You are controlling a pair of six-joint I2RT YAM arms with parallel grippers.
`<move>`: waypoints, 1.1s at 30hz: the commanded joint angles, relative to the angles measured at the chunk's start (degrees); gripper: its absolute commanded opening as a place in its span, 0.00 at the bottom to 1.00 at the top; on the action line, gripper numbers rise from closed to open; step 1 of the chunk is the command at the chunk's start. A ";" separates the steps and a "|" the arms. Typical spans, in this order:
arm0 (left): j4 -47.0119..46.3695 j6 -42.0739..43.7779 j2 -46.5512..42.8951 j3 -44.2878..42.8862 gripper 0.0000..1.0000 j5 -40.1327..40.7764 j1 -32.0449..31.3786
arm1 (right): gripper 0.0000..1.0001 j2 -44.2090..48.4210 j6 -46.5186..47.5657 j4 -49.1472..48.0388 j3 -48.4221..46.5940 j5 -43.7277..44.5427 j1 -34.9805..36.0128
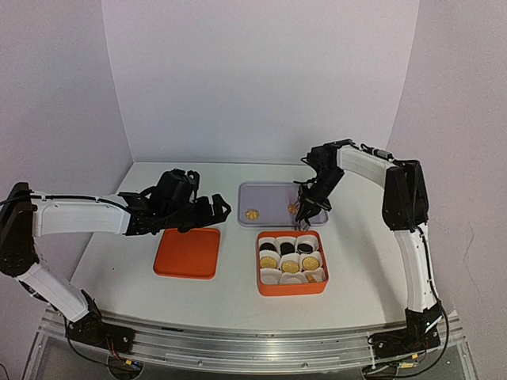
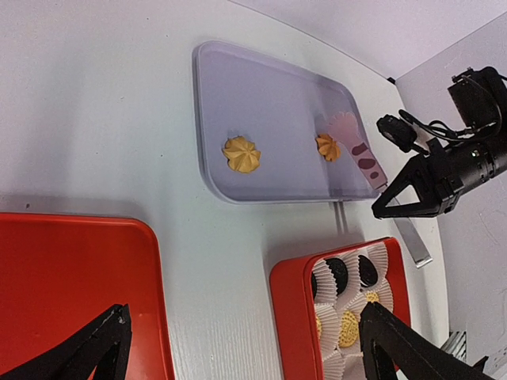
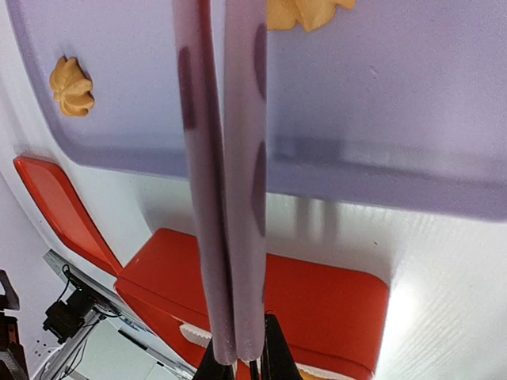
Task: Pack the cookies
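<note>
Two golden flower-shaped cookies lie on the lilac tray [image 1: 269, 192]: one at its left [image 1: 252, 214] [image 2: 241, 153] [image 3: 71, 85], one at its right [image 1: 293, 207] [image 2: 327, 146] [image 3: 309, 11]. My right gripper [image 1: 310, 207] [image 3: 242, 358] is shut on lilac tongs [image 2: 358, 150] [image 3: 226, 182]. The tongs' arms are pressed together and their tips hang over the gap between the tray and the box, holding nothing. The orange box [image 1: 291, 288] [image 2: 297, 309] holds black and golden cookies in white paper cups. My left gripper [image 1: 207, 210] [image 2: 242, 317] is open and empty above the table between the lid and the box.
An orange lid [image 1: 187, 253] [image 2: 71, 277] [image 3: 55, 210] lies flat left of the box, under my left arm's wrist. White walls stand behind and at both sides. The tray sits just behind the box.
</note>
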State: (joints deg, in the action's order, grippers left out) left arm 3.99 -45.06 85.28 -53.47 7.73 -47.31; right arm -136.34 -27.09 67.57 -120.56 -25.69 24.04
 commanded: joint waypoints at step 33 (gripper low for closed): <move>0.33 1.58 2.15 -3.37 1.00 0.65 0.11 | 0.36 4.18 27.60 19.26 -5.57 27.60 3.85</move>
State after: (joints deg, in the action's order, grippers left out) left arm 4.45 -44.36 86.92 -54.19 7.73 -47.31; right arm -129.59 0.64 76.58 -122.13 -1.69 26.62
